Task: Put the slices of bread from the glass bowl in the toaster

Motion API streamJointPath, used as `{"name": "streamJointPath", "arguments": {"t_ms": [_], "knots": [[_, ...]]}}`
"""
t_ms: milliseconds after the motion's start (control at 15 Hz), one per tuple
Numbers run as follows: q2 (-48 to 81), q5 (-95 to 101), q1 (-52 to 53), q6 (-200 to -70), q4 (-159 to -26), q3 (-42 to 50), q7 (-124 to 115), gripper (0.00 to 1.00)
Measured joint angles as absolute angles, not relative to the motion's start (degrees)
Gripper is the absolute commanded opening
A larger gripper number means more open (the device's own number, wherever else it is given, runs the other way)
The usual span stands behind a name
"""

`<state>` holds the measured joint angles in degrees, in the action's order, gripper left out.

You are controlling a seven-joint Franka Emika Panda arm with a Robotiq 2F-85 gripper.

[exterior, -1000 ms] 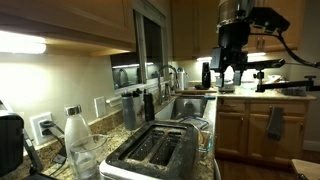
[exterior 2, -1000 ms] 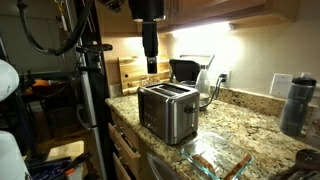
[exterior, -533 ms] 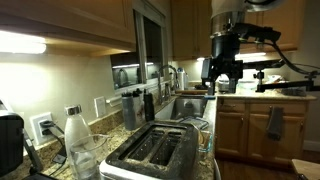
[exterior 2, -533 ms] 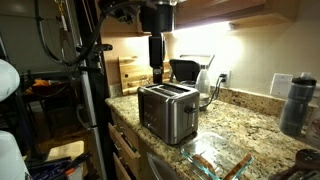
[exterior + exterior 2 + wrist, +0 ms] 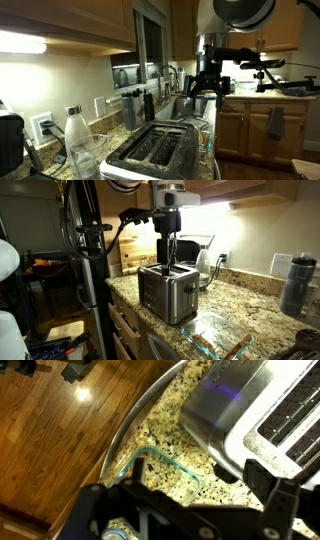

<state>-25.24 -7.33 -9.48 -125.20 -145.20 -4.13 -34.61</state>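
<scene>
The gripper (image 5: 168, 255) hung spread and empty. With the toaster (image 5: 168, 292) just beside its fingers, swinging away from the glass bowl (image 5: 175, 457) could clip it.

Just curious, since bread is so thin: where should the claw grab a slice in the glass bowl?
Probably its highest edge, pinched across the thin faces, coming straight down: the slices sit inside the glass bowl, whose walls block any sideways approach.

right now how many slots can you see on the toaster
2 in the top of the toaster, lying parallel: one slot nearer the wall, the other slot just beside it. None seems hidden.
</scene>
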Motion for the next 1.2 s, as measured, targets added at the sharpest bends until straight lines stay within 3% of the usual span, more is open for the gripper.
{"name": "streamJointPath", "arguments": {"t_ms": [1200], "knots": [[-25.46,-7.17,-13.19,-129.96,-150.51,-0.94,-46.37,1.00]]}}
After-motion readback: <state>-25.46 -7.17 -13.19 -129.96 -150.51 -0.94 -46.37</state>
